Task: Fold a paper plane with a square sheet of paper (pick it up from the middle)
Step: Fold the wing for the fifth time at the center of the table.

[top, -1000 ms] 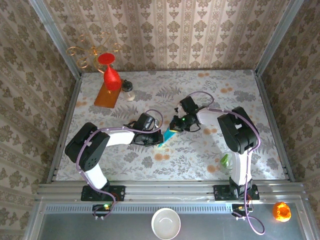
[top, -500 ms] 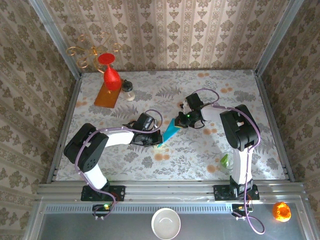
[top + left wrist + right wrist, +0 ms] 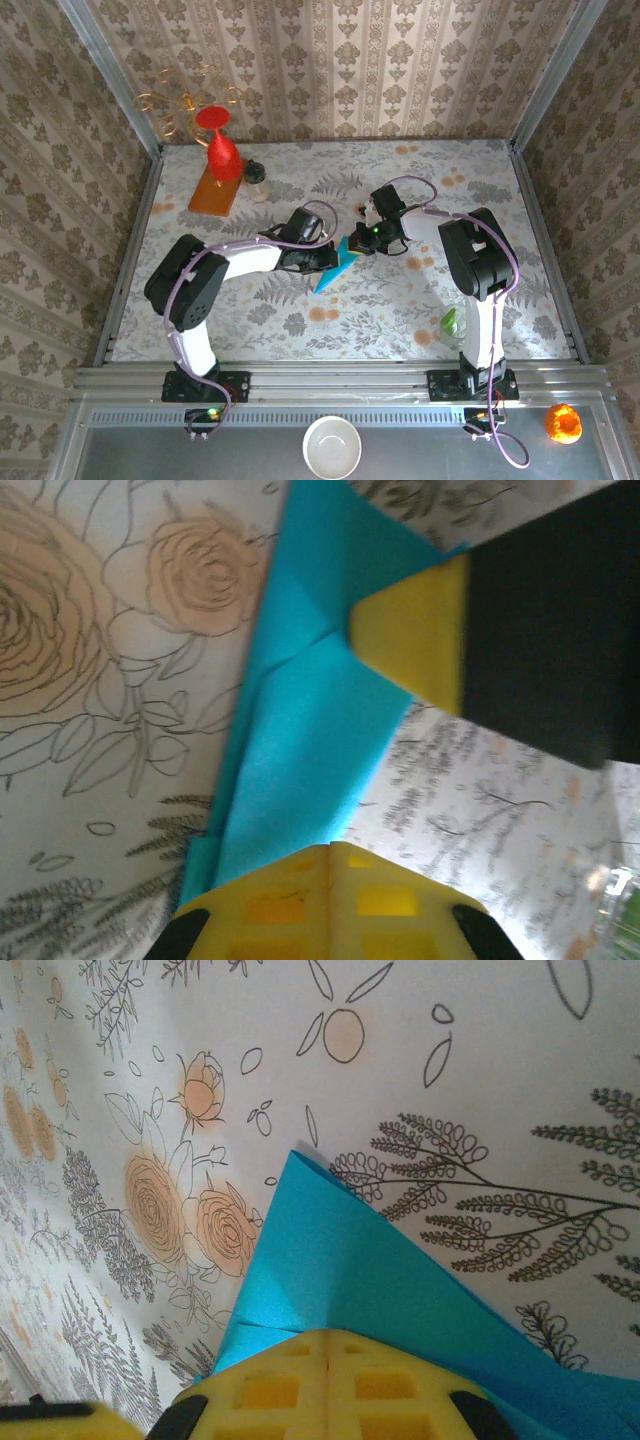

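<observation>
The teal-blue paper [image 3: 330,270] lies mid-table as a narrow, creased, pointed shape, the paper plane partly folded. My left gripper [image 3: 328,257] is shut, its closed yellow tips pressed down on the paper's middle. In the left wrist view the paper [image 3: 310,730] runs out from under my left gripper [image 3: 330,848] to a yellow fingertip [image 3: 415,640] of the other arm. My right gripper [image 3: 358,243] is shut too, resting on the paper's upper right end. In the right wrist view the folded paper [image 3: 350,1260] spreads from under my right gripper [image 3: 328,1332]. Neither pair of jaws visibly pinches the sheet.
A red cone-shaped vase [image 3: 222,150] stands on an orange board [image 3: 212,190] at the back left, with a small jar [image 3: 256,180] beside it. A green object [image 3: 450,322] lies by the right arm's base. A white bowl [image 3: 332,447] sits below the table edge.
My left gripper has slid up and to the right along the paper toward the right gripper. The right gripper shifted slightly right. The paper looks longer and narrower.
</observation>
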Robot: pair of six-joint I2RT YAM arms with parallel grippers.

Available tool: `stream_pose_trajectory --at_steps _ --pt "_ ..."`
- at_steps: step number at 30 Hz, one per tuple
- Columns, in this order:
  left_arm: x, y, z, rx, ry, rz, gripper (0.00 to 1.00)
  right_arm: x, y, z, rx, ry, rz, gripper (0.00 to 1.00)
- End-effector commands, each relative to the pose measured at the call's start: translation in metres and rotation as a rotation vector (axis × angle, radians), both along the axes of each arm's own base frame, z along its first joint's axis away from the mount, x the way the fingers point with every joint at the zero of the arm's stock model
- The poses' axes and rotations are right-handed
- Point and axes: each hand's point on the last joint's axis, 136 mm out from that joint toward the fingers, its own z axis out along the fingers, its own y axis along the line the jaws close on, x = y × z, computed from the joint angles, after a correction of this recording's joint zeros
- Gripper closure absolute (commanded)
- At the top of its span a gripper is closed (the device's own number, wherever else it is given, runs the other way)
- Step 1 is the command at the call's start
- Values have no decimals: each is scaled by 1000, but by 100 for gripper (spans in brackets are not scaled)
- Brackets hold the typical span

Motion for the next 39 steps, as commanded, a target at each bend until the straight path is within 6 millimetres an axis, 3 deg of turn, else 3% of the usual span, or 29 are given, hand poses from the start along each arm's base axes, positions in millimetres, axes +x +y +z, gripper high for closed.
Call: stream_pose_trajectory --at_steps 1,8,14,21,29,34,39 --pt "3 4 -11 25 27 26 100 -2 -4 4 -27 13 -2 93" --pt "-5 20 -30 104 73 63 100 -1 8 41 34 -61 23 93" --pt "-9 27 -37 130 89 75 100 -30 15 15 6 -4 34 92" --pt "-11 32 -41 153 102 84 100 -26 9 -1 -24 11 -3 93" --pt "-20 43 -54 182 133 92 100 4 -36 -21 -58 20 -132 94" --pt "-23 47 -61 184 151 95 100 30 -67 -22 -34 22 -247 93" --pt "-20 41 -53 144 139 86 100 43 -86 -13 -31 -13 -295 93"
